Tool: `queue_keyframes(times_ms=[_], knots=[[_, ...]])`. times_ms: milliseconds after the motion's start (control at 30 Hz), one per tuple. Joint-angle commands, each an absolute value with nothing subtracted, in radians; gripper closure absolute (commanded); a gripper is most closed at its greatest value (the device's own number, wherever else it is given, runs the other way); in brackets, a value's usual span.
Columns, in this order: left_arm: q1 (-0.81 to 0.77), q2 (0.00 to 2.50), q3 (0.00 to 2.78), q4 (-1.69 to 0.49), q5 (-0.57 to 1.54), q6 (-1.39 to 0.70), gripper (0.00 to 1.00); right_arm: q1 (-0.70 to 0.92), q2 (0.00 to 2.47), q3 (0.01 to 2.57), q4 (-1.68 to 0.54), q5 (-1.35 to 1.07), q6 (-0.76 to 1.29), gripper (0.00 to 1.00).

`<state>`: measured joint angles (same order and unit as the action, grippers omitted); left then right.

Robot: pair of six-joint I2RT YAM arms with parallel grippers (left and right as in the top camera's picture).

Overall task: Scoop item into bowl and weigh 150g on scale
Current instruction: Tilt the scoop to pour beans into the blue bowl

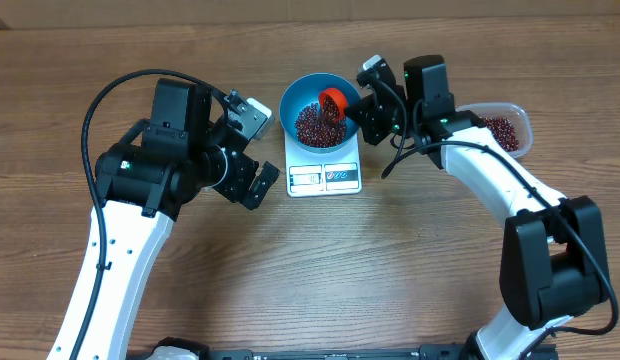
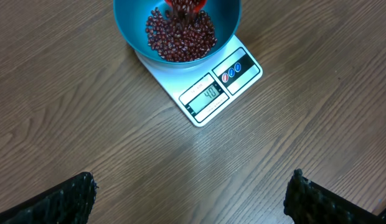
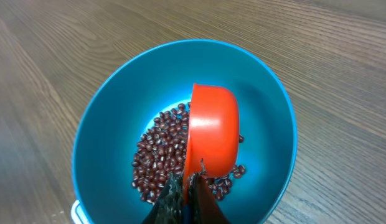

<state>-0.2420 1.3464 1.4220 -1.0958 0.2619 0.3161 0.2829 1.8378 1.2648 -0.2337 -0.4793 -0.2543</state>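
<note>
Overhead view: the scale [image 1: 324,176] carries the bowl [image 1: 318,110], directly under the right gripper [image 1: 358,102]. Its jaws pinch the scoop [image 1: 334,99], which is tipped mouth-down over the beans [image 1: 312,126] in the bowl. Step in hand: pouring. The next move likely calls for refilling at the tub [image 1: 506,128] behind the jaws. The left gripper [image 1: 252,186] hangs beside the scale, jaws spread and empty.

Beans [image 1: 312,125] in bowl [image 1: 290,100] on scale [image 1: 325,178]; tub [image 1: 524,128] right

The left arm [image 1: 120,250] and right arm [image 1: 490,172]: white links, black joint housings, looping black cables [image 1: 90,110]; left gripper [image 2: 192,190] has rough black fingers [image 2: 62,202].
</note>
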Motion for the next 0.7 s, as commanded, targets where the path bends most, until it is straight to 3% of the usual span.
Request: queue_keyframes(times_ms=[0, 667], knots=[[-0.242, 1.337, 1.443, -1.096, 0.281, 0.307, 0.00, 0.307, 1.808, 1.271, -0.235, -0.395, -0.297, 0.96], [-0.242, 1.337, 1.443, -1.096, 0.281, 0.307, 0.00, 0.419, 1.687, 1.271, -0.242, -0.104, -0.396, 0.96]])
